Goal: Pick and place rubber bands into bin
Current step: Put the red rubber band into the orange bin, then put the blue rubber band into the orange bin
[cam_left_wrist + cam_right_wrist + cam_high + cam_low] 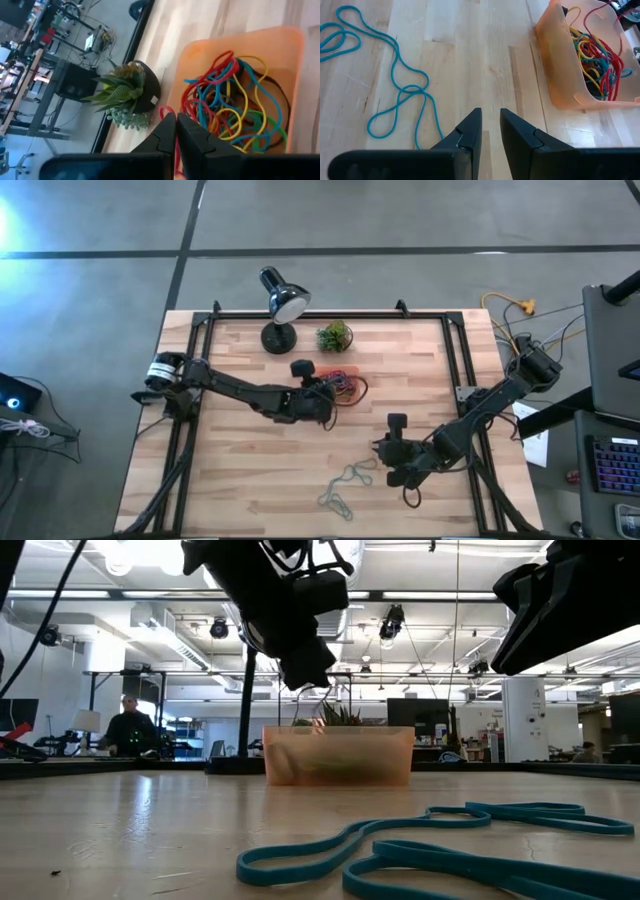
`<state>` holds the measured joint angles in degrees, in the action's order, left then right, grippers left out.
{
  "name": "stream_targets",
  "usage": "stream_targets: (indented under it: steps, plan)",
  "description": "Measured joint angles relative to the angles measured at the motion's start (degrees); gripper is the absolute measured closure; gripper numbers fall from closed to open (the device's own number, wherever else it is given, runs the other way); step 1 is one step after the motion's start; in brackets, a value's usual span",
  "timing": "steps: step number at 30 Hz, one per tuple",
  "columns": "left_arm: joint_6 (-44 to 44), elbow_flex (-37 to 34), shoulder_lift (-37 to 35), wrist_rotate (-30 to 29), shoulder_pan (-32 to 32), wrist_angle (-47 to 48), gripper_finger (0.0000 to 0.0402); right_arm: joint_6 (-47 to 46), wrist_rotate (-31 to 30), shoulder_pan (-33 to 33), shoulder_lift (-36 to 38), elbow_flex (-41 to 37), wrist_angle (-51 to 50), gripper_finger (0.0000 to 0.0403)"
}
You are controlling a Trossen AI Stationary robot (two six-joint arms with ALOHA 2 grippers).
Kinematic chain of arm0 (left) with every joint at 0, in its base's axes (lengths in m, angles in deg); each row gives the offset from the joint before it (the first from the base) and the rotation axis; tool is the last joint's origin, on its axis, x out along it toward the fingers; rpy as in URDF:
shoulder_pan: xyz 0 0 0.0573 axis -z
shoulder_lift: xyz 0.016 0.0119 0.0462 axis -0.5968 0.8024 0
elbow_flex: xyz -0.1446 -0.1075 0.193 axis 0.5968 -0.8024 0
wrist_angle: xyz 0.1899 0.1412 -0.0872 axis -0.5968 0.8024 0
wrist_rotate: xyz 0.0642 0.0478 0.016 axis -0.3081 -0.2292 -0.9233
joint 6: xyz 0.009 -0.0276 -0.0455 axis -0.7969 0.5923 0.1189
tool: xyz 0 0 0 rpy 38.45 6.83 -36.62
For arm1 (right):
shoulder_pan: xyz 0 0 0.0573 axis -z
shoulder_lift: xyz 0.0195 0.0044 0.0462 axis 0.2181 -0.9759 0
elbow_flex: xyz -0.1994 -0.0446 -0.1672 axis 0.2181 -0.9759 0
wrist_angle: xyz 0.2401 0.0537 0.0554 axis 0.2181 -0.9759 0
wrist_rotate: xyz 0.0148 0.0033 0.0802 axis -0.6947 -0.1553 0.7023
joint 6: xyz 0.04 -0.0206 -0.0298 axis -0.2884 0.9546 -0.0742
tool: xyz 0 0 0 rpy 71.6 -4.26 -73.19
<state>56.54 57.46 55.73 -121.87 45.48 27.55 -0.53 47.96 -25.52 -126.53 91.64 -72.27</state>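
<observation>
Left gripper (176, 131) pinches a red rubber band (167, 111) over the bin (200, 52).

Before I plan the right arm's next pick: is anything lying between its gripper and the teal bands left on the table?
Nothing visible does. Only bare table lies between the right gripper, jaws slightly apart, and the teal bands. The bin sits off to the other side.

The table (250, 470) is pale wood in glued strips, smooth with a faint sheen. The bin (570, 75) is translucent orange plastic, slightly glossy. The rubber bands (235, 110) look like matt, smooth rubber. The lamp (283, 302) has a glossy black shade
</observation>
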Motion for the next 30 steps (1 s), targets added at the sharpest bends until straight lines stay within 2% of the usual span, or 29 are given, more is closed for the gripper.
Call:
stream_targets:
  steps: [5,10,13,23,26,30]
  plan:
    - [-0.28,0.00,0.00,-0.21,-0.18,-0.07,0.0401,0.08,-0.01,0.00,0.00,0.00,0.04,0.0339]
    - [1.48,0.00,0.13,-6.27,-0.52,-0.09,0.0401,0.08,0.00,0.01,0.00,-0.04,0.07,0.0339]
    - [1.57,0.00,0.31,-7.67,-0.50,-0.07,0.0399,0.08,0.00,0.01,0.00,-0.04,0.09,0.0339]
    - [1.63,0.00,0.33,-7.25,-0.45,-0.11,0.0324,0.08,0.00,0.01,0.00,-0.09,0.13,0.0339]
    - [1.93,0.00,0.33,-0.78,0.22,-0.13,0.0316,-0.34,0.25,-0.01,0.00,-0.09,0.34,0.0339]
    - [6.84,0.00,0.22,10.41,2.74,0.29,0.0315,-1.34,4.91,0.01,0.00,-1.14,3.51,0.0339]
